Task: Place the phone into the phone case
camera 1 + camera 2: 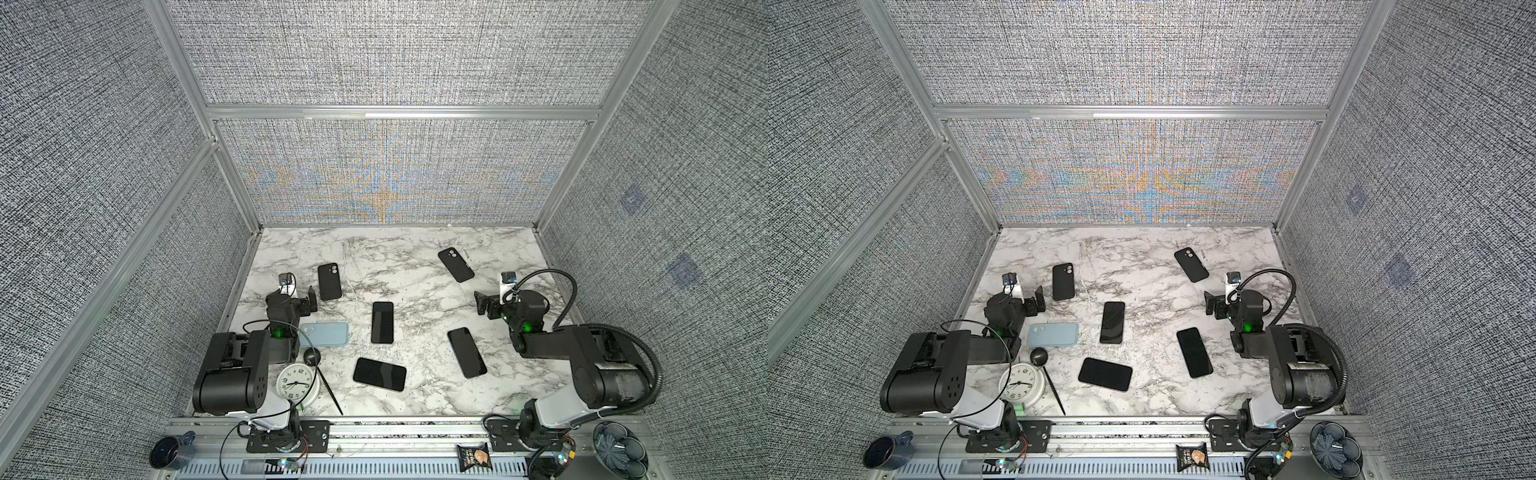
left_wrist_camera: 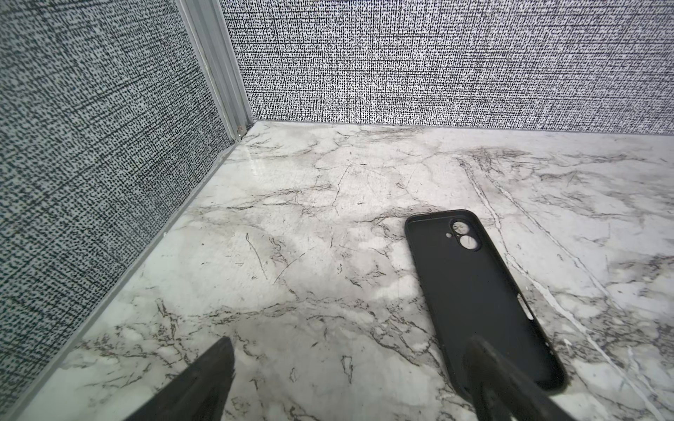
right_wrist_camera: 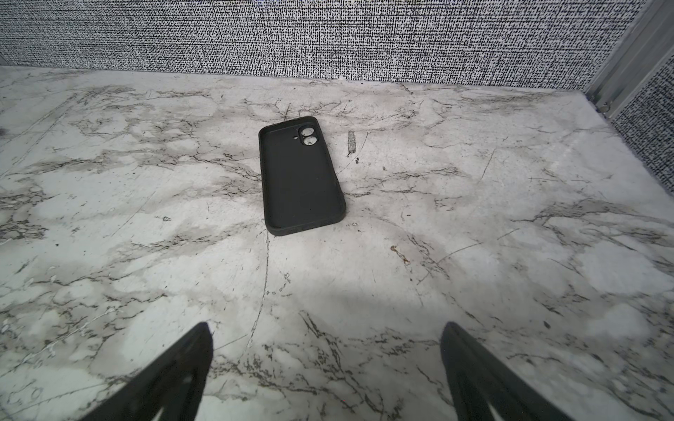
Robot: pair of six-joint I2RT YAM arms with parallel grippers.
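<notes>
Both claws wide open, nothing held: left gripper (image 2: 350, 344) hovers at the near end of an empty black case (image 2: 474, 291) toward the bench's (image 1: 395, 249) back-left corner, and right gripper (image 3: 326, 326) faces a 2nd black case (image 3: 301, 178), also empty, nearer the back-right corner, well apart from it. 3 phones lie screen-up mid-bench, none touching: center phone (image 1: 382, 322), right phone (image 1: 467, 352), front phone (image 1: 379, 374). Light-blue case (image 1: 328, 334) lies by the left arm, also empty, partly hidden.
</notes>
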